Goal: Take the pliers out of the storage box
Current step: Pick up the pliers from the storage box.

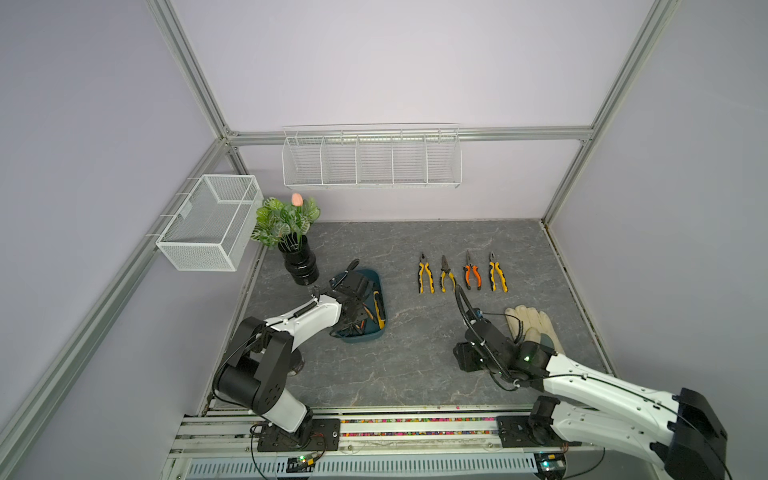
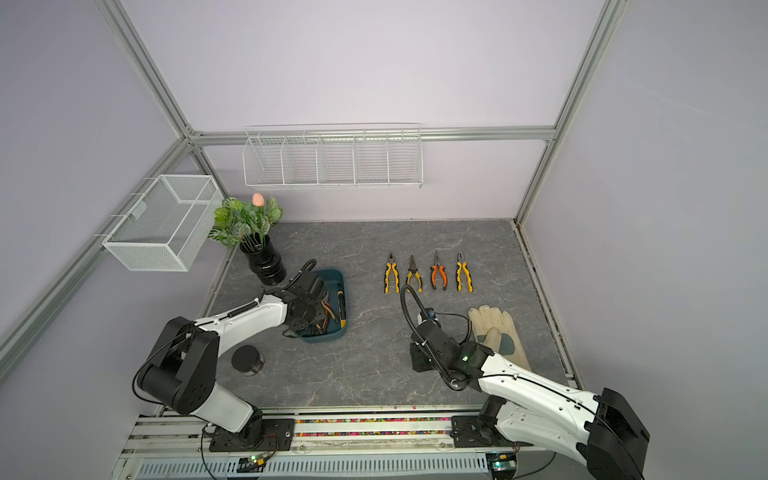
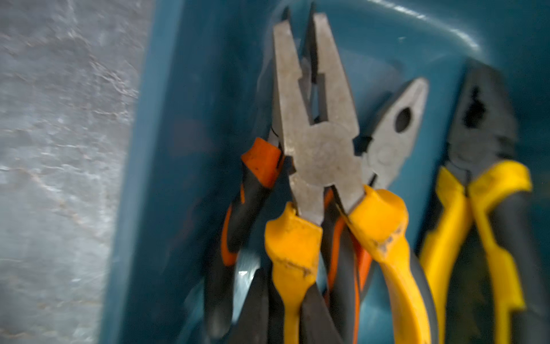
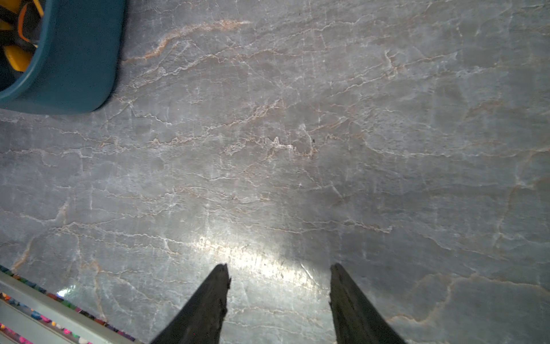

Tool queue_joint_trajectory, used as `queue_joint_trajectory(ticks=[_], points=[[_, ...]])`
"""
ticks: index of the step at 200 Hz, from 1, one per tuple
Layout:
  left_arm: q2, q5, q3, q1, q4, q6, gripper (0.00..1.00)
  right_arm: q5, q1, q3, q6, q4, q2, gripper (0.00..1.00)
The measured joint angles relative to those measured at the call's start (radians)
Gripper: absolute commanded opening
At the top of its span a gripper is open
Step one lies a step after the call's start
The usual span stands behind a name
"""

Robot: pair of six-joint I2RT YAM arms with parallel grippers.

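Several pliers (image 3: 318, 143) fill the storage box (image 3: 178, 149) beneath the clenched left gripper (image 1: 357, 311); the right gripper (image 4: 279, 274), spread, hovers well away.

Storage box (image 1: 365, 337): on the worktop (image 1: 415, 353), left part.
Boxed pliers (image 3: 318, 149): inside the storage box, lying heaped and overlapping.
Row of pliers (image 1: 447, 276): on the worktop, right of the box.
Glove (image 1: 528, 324): before that row.
Vase (image 1: 301, 270): behind the box, leftward.

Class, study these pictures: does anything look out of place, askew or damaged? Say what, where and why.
In the storage box, the pliers lie heaped and overlapping, unlike the four pliers in a neat row on the table. The top grey-jawed pliers have their jaws apart and scuffed yellow grips.
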Motion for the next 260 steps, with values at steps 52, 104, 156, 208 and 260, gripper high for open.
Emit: queue_joint_trajectory(ticks=[52, 104, 156, 208, 260], points=[[-0.330, 0.044, 0.017, 0.000, -0.030, 0.204, 0.00, -0.002, 0.000, 0.060, -0.018, -0.012, 0.055, 0.56], [-0.424, 0.232, -0.006, 0.000, -0.005, 0.339, 0.00, -0.139, -0.009, 0.190, -0.068, 0.073, 0.123, 0.63], [-0.459, 0.359, -0.060, -0.046, 0.028, 0.356, 0.00, -0.368, -0.042, 0.511, -0.172, 0.090, 0.314, 0.69], [-0.525, 0.455, -0.131, -0.136, 0.117, 0.341, 0.00, -0.563, -0.162, 0.636, -0.204, 0.119, 0.412, 0.70], [-0.531, 0.376, -0.130, -0.204, 0.117, 0.345, 0.00, -0.590, -0.166, 0.791, -0.204, 0.012, 0.526, 0.66]])
